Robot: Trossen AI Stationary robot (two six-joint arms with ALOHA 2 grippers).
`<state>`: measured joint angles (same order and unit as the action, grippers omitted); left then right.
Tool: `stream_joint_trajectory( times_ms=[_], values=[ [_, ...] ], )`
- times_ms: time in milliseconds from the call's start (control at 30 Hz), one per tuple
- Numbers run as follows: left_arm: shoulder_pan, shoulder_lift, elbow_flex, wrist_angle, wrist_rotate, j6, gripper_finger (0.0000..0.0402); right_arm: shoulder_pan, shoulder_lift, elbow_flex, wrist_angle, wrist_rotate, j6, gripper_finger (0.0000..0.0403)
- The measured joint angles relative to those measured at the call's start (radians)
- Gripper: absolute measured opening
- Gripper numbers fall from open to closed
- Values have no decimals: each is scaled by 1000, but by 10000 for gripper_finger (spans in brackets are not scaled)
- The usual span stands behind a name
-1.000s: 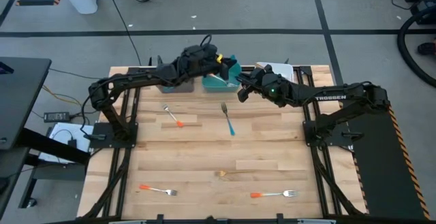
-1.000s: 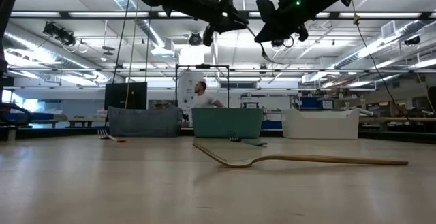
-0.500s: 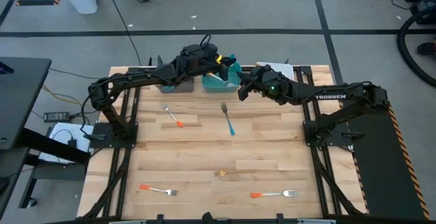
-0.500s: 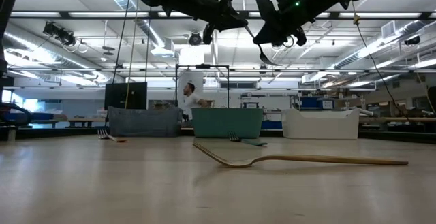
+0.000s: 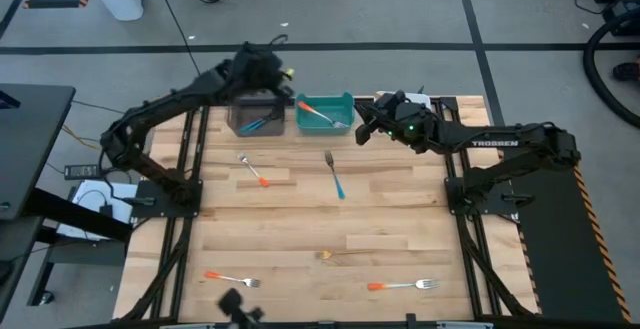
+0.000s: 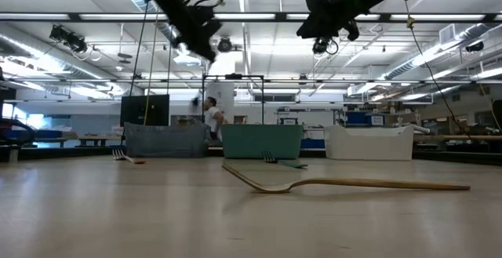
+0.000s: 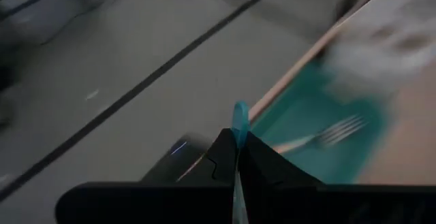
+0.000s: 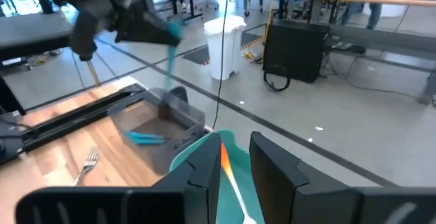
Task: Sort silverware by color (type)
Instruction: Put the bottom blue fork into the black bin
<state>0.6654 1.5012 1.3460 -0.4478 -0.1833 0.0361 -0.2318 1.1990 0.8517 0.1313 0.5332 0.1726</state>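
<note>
Left gripper (image 5: 268, 69) hangs above the grey bin (image 5: 256, 117), fingers clamped on a blue-handled fork (image 7: 239, 118); two blue-handled pieces (image 8: 144, 138) already lie in that bin. Right of the grey bin, the teal bin (image 5: 325, 112) holds an orange-handled fork (image 5: 314, 115). Right gripper (image 5: 362, 129) sits just past the teal bin, jaws parted, holding nothing.

Progress, as I judge: early, ~3 binned, 1 in hand. Left on the table (image 5: 300, 219), nearer the viewer than the grey bin: orange fork (image 5: 253, 171), blue fork (image 5: 334, 176), gold fork (image 5: 370, 253), two more orange-handled forks (image 5: 231, 279) at the near edge.

Writing: "TROSSEN" on right arm (image 5: 495, 144).
</note>
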Motion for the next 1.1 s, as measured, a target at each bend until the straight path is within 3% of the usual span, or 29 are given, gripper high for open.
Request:
stream_joint_trajectory(
  times_ms=[167, 433, 633, 800, 1100],
  values=[
    [92, -6, -3, -245, -75, 135, 12, -3, -7, 0, -3, 22, -17, 85],
    [126, 71, -15, -240, -94, 291, 15, -25, -7, 0, -6, 27, -16, 84],
    [122, 163, -15, -243, -91, 308, 21, -32, -7, 0, -6, 41, -15, 84],
    [123, 218, -15, -261, -93, 311, 45, -32, -8, 0, -6, 53, -15, 84],
    [94, 210, 1, -284, -84, 308, 95, -39, -8, 0, -20, 88, -15, 84]
  ],
)
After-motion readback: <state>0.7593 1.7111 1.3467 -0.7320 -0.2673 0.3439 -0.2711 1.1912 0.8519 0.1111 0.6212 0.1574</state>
